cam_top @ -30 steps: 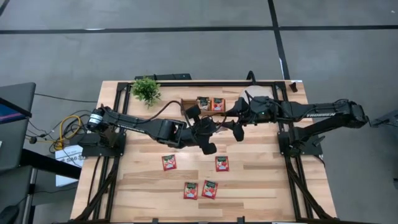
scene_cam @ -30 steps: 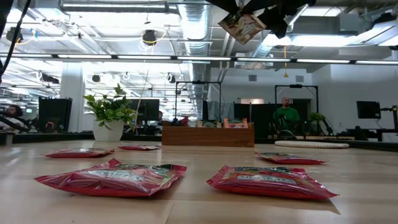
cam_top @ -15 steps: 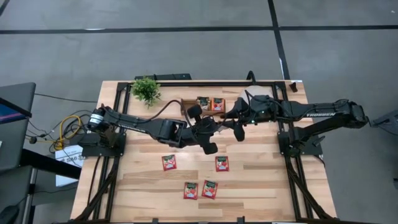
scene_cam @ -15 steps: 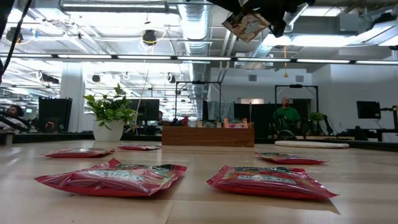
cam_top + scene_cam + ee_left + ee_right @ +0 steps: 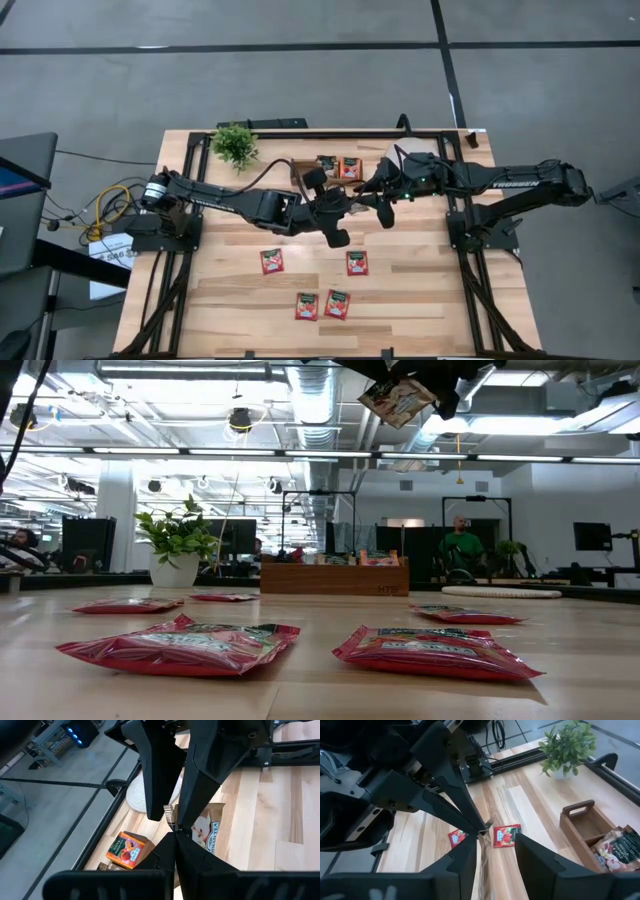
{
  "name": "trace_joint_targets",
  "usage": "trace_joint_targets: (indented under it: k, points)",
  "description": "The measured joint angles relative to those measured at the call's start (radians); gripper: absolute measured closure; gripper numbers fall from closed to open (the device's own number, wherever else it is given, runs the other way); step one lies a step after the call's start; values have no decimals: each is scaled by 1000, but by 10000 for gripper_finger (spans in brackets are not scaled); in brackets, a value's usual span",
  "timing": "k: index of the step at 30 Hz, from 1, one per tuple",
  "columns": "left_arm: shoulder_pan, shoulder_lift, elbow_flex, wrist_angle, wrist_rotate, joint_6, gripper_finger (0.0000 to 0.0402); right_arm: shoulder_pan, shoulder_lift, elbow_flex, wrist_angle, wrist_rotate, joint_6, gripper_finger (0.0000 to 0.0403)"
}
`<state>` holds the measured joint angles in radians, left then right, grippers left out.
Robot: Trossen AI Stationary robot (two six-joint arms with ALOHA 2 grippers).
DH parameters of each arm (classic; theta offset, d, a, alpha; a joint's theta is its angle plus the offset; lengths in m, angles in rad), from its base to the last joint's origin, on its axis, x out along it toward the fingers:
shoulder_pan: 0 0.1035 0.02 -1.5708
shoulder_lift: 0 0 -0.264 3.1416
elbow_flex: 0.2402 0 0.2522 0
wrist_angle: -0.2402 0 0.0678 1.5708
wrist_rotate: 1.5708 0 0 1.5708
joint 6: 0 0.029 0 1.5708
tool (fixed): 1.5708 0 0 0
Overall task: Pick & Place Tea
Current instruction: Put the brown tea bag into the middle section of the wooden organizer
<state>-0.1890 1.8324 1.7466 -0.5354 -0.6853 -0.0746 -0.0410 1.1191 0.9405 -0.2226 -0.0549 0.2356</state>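
A beige sachet [image 5: 398,402] is held high above the counter [image 5: 420,290], at the top centre of the low view, pinched by its edge in the closed fingers of the left gripper [image 5: 345,205]; the right gripper [image 5: 372,197] meets it with fingers spread either side of that edge, not yet clamped. The sachet is judged light, thin and limp; a corner grip lets it hang tilted, so a pinch on the sealed edge is judged safest. Red sachets [image 5: 357,263] lie lower centre; more sit in the tray [image 5: 300,168].
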Motion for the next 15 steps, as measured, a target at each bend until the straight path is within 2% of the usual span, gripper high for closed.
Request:
trace_joint_targets:
  k: [7,15]
  points:
    - [0,0,0,0,0,7,401,0,0,0,0,-2,2,303]
    - [0,0,0,0,1,7,401,0,0,0,0,-72,1,395]
